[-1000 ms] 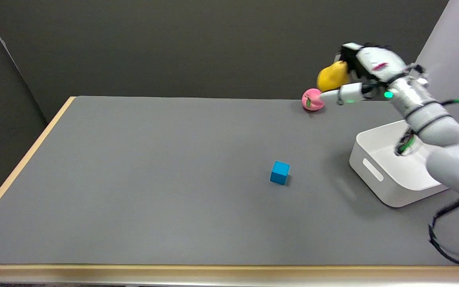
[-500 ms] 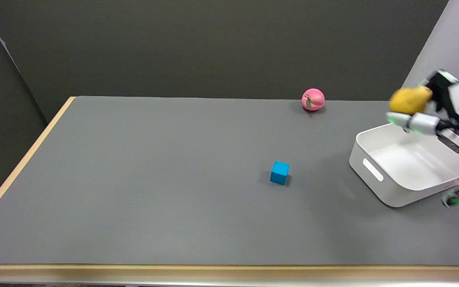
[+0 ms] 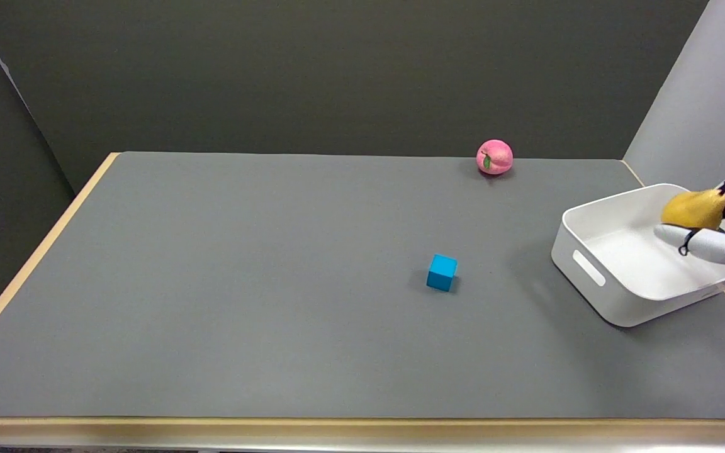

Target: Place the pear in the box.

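The yellow pear (image 3: 693, 209) is held in my right hand (image 3: 724, 226) at the picture's right edge. Hand and pear hang over the far right part of the white box (image 3: 595, 267), just above its inside. One white finger lies under the pear, and black fingers wrap it from the right. Most of the hand is cut off by the frame edge. The box stands on the grey table near its right edge and looks empty inside.
A pink peach (image 3: 494, 156) lies at the table's far edge. A small blue cube (image 3: 442, 272) sits near the middle, left of the box. A grey wall panel (image 3: 696, 107) rises behind the box.
My right hand has carried the pear from above the peach to the right and down, ending low over the box. The arm has drawn out of the picture.
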You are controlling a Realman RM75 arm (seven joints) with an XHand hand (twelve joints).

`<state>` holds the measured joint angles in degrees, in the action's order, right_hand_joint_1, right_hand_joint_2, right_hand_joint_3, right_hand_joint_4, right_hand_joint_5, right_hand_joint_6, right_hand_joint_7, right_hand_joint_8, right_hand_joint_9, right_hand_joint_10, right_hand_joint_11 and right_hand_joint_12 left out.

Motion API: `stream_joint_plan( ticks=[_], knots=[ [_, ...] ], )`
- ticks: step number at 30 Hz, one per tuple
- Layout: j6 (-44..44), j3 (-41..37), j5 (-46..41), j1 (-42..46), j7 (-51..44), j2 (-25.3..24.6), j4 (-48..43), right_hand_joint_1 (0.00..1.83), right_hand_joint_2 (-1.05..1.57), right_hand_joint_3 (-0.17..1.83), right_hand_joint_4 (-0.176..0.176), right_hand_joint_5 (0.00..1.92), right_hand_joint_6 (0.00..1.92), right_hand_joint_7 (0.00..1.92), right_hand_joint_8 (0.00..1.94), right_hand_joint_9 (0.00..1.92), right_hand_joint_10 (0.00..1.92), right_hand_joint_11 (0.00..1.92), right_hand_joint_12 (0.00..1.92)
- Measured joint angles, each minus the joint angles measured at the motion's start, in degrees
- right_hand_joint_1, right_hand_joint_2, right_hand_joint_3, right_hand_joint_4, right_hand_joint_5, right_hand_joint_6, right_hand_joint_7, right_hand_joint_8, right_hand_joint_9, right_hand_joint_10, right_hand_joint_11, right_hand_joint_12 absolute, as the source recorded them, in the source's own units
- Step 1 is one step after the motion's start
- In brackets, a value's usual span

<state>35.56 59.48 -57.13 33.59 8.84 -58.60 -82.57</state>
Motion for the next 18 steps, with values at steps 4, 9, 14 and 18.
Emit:
stream_joint_plan(
  ticks=[4,9,14,18],
  knots=[
    [0.01,2.26,-1.23,-1.34,-1.30,1.34,2.65,0.50,0.52,0.92,0.058,0.09,0.42,0.06,0.11,0.06,0.19,0.05,0.87],
    [-0.76,4.84,-2.46,-2.72,-1.05,3.08,5.23,0.39,0.48,0.87,0.070,0.02,0.17,0.00,0.00,0.00,0.00,0.00,0.63],
    [-0.93,6.94,-3.03,-3.30,0.56,4.37,6.55,0.38,0.49,0.81,0.059,0.00,0.06,0.00,0.00,0.00,0.00,0.00,0.65],
    [0.89,8.71,-3.40,-3.54,1.57,5.07,7.09,0.40,0.52,0.70,0.016,0.00,0.00,0.00,0.00,0.00,0.00,0.00,0.26]
  ],
)
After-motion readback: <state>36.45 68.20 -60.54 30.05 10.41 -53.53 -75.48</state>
